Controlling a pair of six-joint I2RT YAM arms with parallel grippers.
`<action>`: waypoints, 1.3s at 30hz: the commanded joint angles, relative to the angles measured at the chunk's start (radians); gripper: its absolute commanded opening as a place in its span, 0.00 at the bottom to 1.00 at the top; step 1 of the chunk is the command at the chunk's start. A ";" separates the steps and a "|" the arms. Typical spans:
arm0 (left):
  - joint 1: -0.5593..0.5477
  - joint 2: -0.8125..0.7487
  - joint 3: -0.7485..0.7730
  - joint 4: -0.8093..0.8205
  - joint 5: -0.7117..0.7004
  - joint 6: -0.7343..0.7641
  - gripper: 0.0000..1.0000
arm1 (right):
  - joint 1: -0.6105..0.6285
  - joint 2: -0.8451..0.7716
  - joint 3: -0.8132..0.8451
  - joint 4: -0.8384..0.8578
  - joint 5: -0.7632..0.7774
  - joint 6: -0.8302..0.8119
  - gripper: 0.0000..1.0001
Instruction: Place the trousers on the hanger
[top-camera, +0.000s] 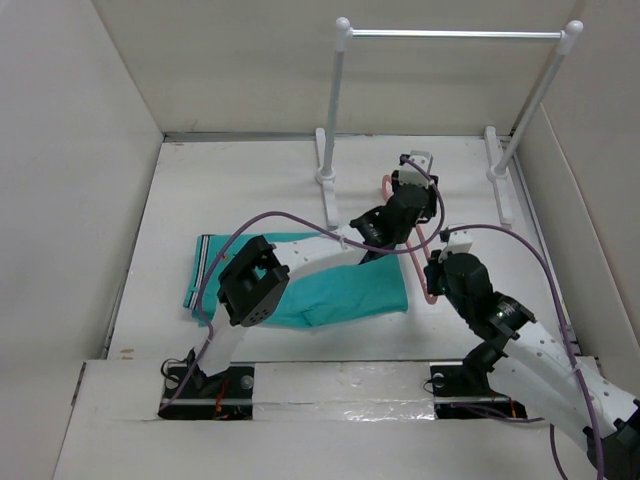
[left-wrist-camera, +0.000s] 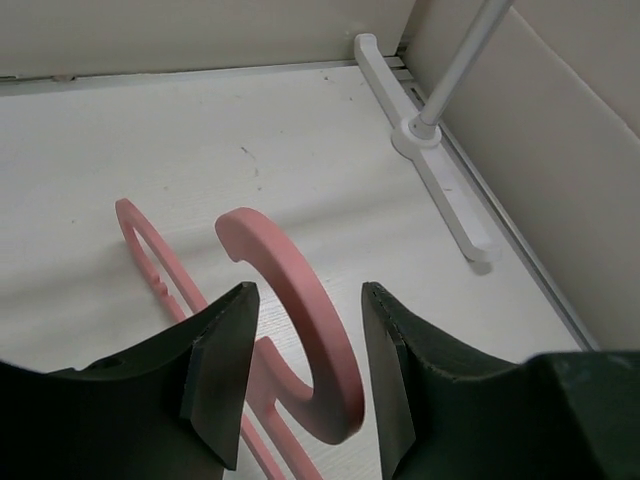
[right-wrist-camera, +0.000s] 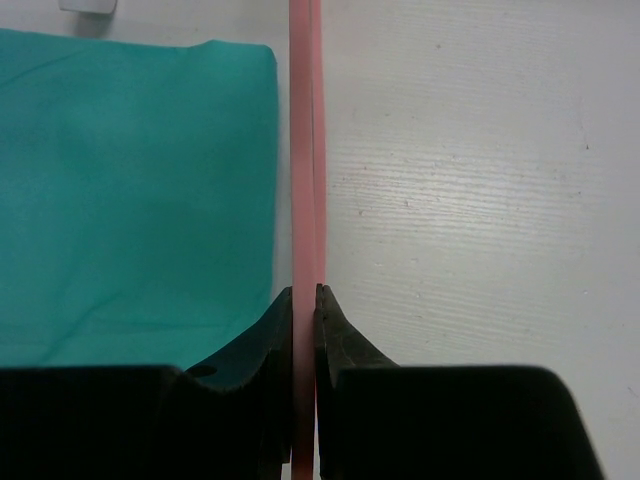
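Note:
The teal trousers (top-camera: 340, 290) lie flat on the table, striped waistband (top-camera: 203, 268) to the left. The pink hanger (top-camera: 430, 285) lies just right of them. My right gripper (top-camera: 434, 268) is shut on the hanger's thin bar (right-wrist-camera: 304, 150), with the trousers (right-wrist-camera: 130, 200) close on its left. In the right wrist view that gripper (right-wrist-camera: 304, 292) pinches the bar between both pads. My left gripper (top-camera: 402, 182) is open over the hanger's hook (left-wrist-camera: 300, 300). In the left wrist view that gripper (left-wrist-camera: 307, 295) has a jaw on each side of the hook, with a gap on both sides.
A white-and-grey rail stand (top-camera: 455, 34) stands at the back, its feet (top-camera: 325, 165) on the table; one foot and post (left-wrist-camera: 430, 130) lie right of the left gripper. White walls enclose the table on three sides.

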 joint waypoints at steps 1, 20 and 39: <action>0.005 0.009 0.047 -0.020 -0.027 0.020 0.43 | 0.007 -0.009 0.039 0.009 0.019 0.009 0.00; 0.025 -0.288 -0.522 0.256 0.009 -0.305 0.00 | 0.016 -0.111 0.182 -0.117 -0.131 -0.041 0.88; -0.099 -0.337 -0.814 0.425 -0.291 -0.621 0.00 | -0.059 0.123 0.038 0.160 -0.258 -0.048 0.00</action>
